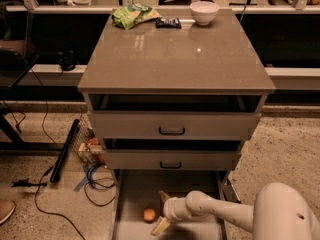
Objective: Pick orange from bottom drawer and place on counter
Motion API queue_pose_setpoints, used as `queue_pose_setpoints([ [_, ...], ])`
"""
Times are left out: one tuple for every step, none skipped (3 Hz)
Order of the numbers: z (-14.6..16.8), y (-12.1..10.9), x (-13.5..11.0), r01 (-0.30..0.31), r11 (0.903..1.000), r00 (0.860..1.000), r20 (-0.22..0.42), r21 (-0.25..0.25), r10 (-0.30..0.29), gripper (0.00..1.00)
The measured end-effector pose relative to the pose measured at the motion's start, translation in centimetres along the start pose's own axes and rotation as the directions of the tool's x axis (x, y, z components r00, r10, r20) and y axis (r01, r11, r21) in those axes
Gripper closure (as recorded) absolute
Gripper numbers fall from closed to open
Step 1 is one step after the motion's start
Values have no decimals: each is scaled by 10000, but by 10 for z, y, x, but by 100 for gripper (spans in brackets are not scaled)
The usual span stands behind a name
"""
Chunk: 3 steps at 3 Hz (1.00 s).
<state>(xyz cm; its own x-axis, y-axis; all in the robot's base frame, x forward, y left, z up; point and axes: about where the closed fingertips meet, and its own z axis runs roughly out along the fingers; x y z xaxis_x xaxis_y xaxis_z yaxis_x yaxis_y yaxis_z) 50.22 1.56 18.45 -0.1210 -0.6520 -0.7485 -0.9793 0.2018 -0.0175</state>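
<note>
The claw [161,212] hangs low inside the bottom drawer [131,194], its two pale fingers [161,227] spread wide and holding nothing. The gap faces nine o'clock, which I judge is deliberate: the orange [149,214] lies on the drawer floor just beside the fingertips on that side, level with the gap but not yet between them. Whether either tip touches the fruit I cannot tell. The arm [220,213] reaches in from four o'clock, low and nearly flat, probably to clear the two partly open upper drawers [172,125] at twelve o'clock. Farther toward twelve, the surface [175,59] has a bare front half; a white bowl [204,11], a green bag [135,14] and a dark packet [168,22] sit along its far edge, so the near part suits setting the fruit down.
</note>
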Motion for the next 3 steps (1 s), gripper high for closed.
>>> queue_pose_setpoints([
  [29,3,2,2,9998,9997,229,-206,2,0],
  [53,4,6,-34,9993,9997,230,-360,42,0],
  [70,5,10,-64,9987,9999,144,-498,71,14],
])
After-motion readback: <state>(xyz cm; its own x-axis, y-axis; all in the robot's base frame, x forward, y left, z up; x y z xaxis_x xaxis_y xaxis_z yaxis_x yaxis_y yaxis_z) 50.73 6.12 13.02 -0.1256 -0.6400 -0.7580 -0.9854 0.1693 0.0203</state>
